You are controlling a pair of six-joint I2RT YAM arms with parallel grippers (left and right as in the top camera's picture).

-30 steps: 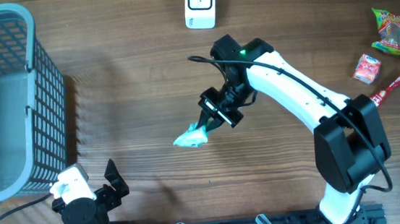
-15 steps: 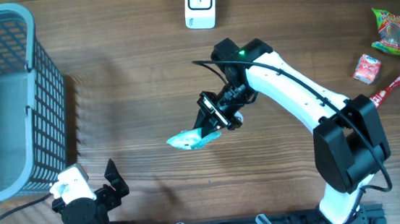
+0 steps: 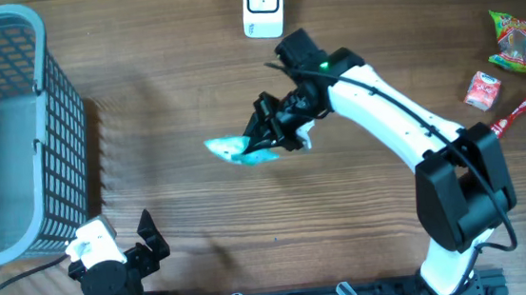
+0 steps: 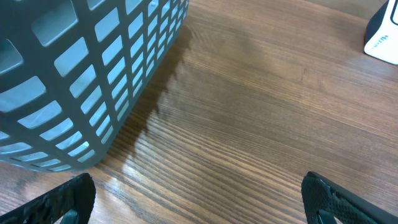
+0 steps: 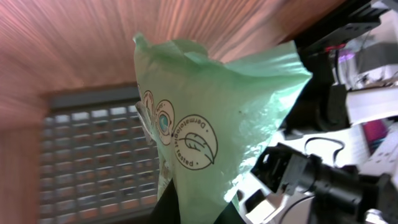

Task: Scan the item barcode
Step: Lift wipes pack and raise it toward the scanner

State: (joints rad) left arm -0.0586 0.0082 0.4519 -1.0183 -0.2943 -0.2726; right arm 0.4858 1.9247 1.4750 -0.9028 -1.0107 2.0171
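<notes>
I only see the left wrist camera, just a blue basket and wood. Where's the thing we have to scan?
Observer: The right gripper is shut on a pale green packet, held over the middle of the table.
Operator: Is the scanner close to it?
Observer: The white scanner stands at the far edge, apart from the packet.
Operator: Are there more things waiting?
Observer: Yes, a green snack bag, a pink pack and a red stick lie by the right edge.

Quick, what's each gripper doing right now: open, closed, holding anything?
Left gripper: open, holding nothing.
Right gripper: shut on the pale green plastic packet.
</notes>
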